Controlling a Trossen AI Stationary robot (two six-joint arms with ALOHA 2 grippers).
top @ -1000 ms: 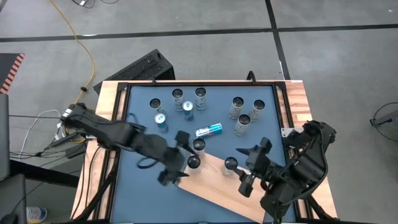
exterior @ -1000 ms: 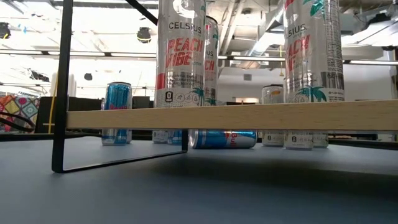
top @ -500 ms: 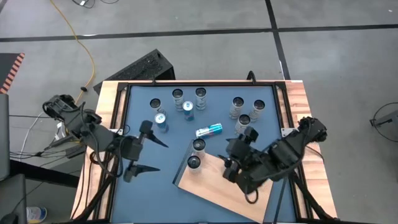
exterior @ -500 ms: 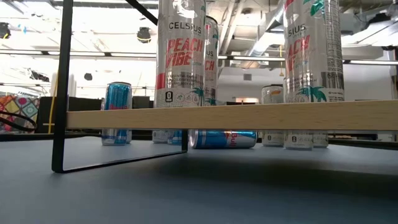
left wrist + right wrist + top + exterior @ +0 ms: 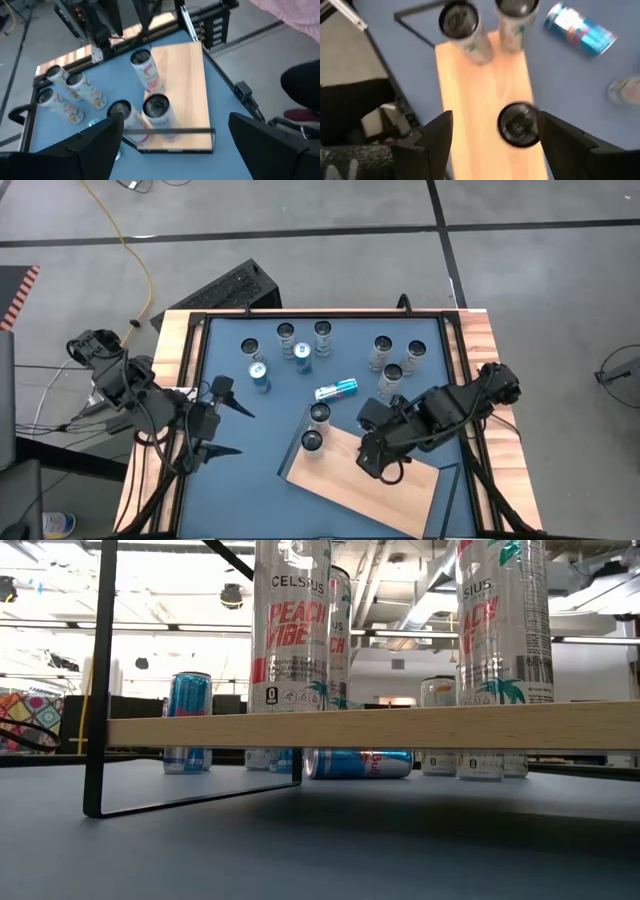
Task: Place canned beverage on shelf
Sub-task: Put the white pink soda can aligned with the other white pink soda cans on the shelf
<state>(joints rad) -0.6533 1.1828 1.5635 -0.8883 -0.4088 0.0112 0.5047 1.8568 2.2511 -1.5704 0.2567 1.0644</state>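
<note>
Can (image 5: 519, 124) is upright on the shelf (image 5: 345, 480), below the right hand's (image 5: 378, 450) spread fingers, and neither seems to touch it. Two more cans (image 5: 319, 415) share the shelf's corner, with lots of bare board left. Left hand (image 5: 232, 430), also spread, hangs over the tabletop (image 5: 240, 490) beside the shelf. I'd guess a straight lift-off clears it.

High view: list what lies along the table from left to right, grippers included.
left gripper → small blue can → two cans at the shelf's end → blue can on its side → right gripper → three cans at the right
</note>
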